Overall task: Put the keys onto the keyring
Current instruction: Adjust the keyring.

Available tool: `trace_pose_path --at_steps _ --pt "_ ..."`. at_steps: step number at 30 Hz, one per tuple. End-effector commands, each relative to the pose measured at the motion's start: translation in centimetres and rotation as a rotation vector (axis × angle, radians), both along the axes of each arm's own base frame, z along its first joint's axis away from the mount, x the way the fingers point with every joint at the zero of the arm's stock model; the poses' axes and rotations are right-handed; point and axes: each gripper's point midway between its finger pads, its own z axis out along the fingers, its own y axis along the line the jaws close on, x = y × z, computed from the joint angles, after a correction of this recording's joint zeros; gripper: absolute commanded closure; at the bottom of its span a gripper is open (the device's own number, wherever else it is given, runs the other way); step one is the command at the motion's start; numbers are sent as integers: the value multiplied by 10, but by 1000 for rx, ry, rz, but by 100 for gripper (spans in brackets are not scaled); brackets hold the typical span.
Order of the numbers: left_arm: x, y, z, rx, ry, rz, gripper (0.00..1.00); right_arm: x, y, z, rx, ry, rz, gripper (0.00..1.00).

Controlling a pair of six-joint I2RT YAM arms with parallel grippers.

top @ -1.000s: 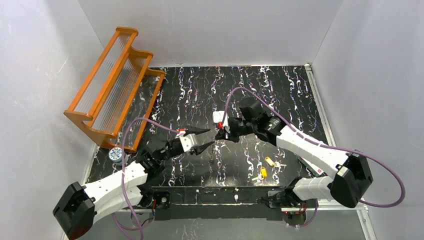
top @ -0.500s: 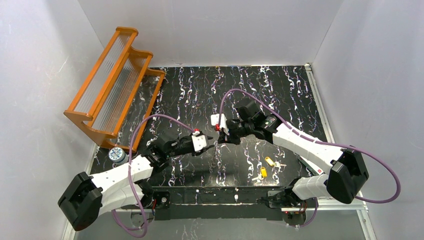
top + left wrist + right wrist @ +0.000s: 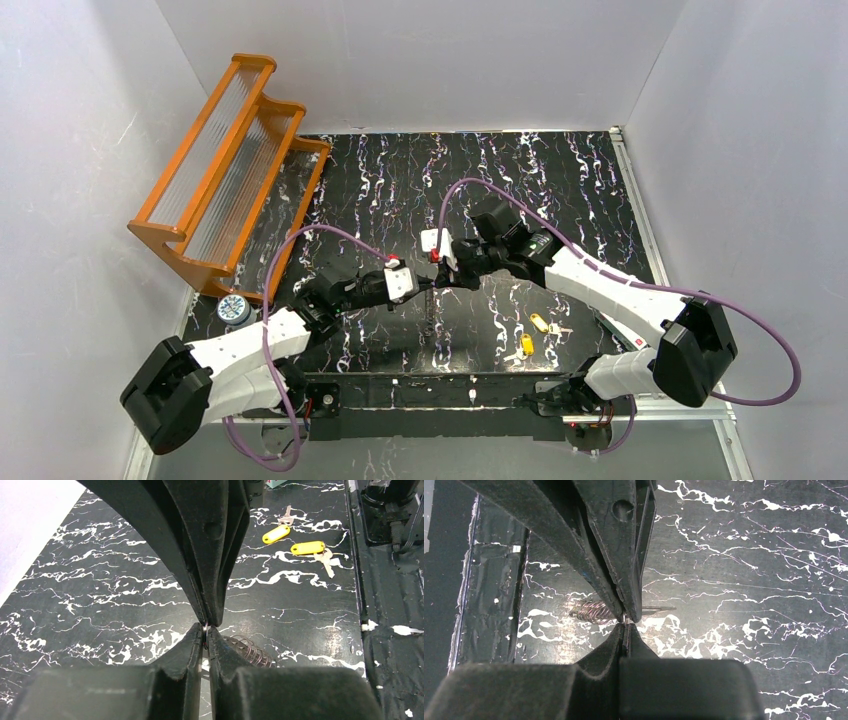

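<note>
My left gripper [image 3: 424,284] and right gripper [image 3: 441,272] meet tip to tip above the middle of the black marbled table. Both are shut on the keyring [image 3: 205,631], a thin metal band seen edge-on between the fingers; it also shows in the right wrist view [image 3: 625,620]. A wire coil [image 3: 248,650] lies or hangs just below it. My left gripper [image 3: 205,630] faces my right gripper [image 3: 625,630]. The two keys [image 3: 533,334] with yellow heads lie loose on the table at the near right, one key [image 3: 276,534] beside the other key [image 3: 308,548].
An orange wooden rack [image 3: 225,170] leans at the far left. A small round tin [image 3: 232,309] sits by its near corner. White walls close the table on three sides. A black rail [image 3: 440,385] runs along the near edge.
My left gripper was open and apart from the right one; it has shut on the keyring at the right gripper's tips. The right arm shifted slightly left.
</note>
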Motion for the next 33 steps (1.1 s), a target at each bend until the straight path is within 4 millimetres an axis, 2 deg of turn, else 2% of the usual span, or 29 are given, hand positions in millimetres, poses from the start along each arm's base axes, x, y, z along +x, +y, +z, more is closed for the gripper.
trace_pose_path --at_steps 1,4,6,8,12,17,22,29,33 --pt "-1 -6 16 -44 -20 -21 100 5 11 22 70 -50 10 99" --pt "-2 -4 14 -42 -19 -17 100 8 8 21 80 -71 -24 95" --pt "-2 -3 14 -44 -19 -13 100 8 5 19 99 -90 -38 83" --pt "-2 -1 14 -49 -22 -6 100 8 3 19 129 -111 -54 67" --pt "-5 1 21 -89 -42 -4 100 5 1 23 212 -150 -74 56" --pt "-15 3 33 -167 -80 -29 100 3 1 37 321 -194 -95 56" --pt "-25 4 41 -219 -104 -69 100 -13 3 48 412 -202 -25 58" --pt "-31 5 50 -257 -121 -91 100 -22 7 50 435 -177 29 60" --pt "-31 4 51 -262 -121 -94 100 -27 10 54 452 -170 66 66"
